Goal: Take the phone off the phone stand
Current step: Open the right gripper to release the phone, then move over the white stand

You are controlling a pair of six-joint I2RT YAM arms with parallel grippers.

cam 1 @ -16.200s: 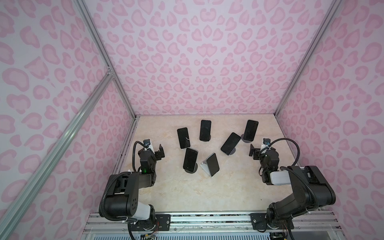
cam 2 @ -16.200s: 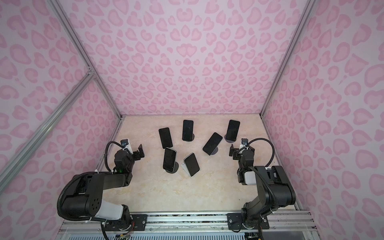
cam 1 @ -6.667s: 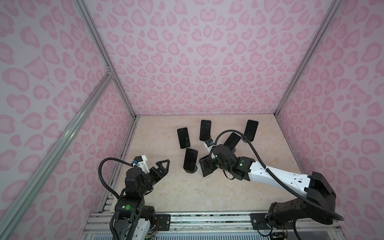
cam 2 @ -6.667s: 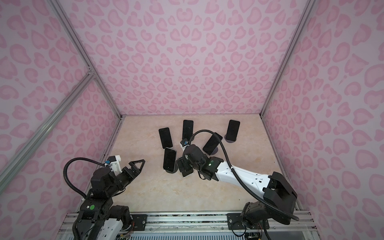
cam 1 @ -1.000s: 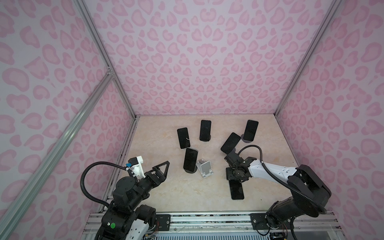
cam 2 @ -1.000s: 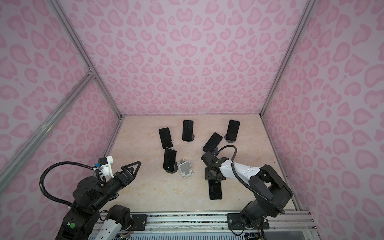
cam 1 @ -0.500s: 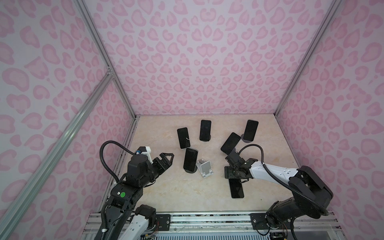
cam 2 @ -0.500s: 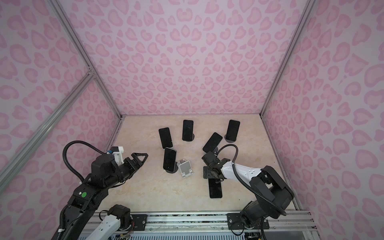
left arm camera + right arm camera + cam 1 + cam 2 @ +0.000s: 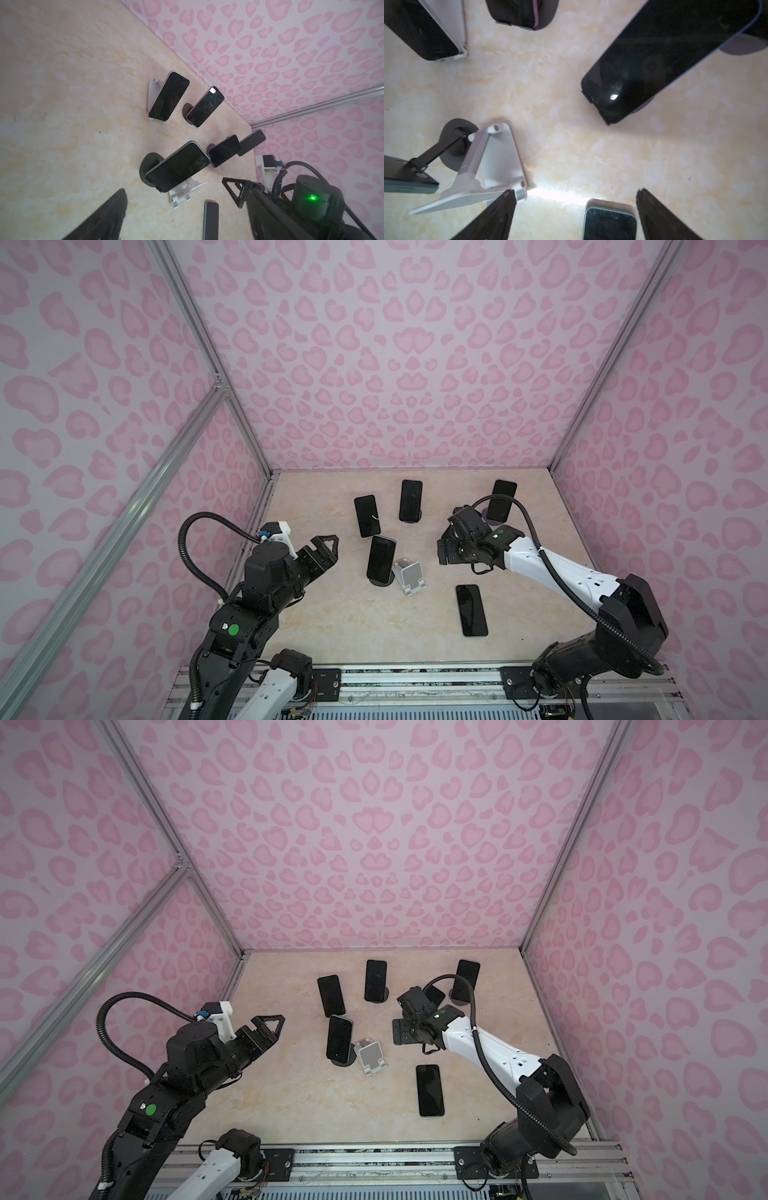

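Jaws apart, empty, on left gripper (image 9: pixel 327 548) and right gripper (image 9: pixel 444 551); the phone (image 9: pixel 380 558) is already off the stand (image 9: pixel 380 582), flat on the table.

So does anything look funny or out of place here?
Yes. One black phone lies flat on the beige marbled table, while the other phones all lean propped up. The small white folding stand beside it is empty.

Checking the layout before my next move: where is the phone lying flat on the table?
In both top views the flat phone lies right of centre on the table's near half, just right of and nearer than the empty white stand.
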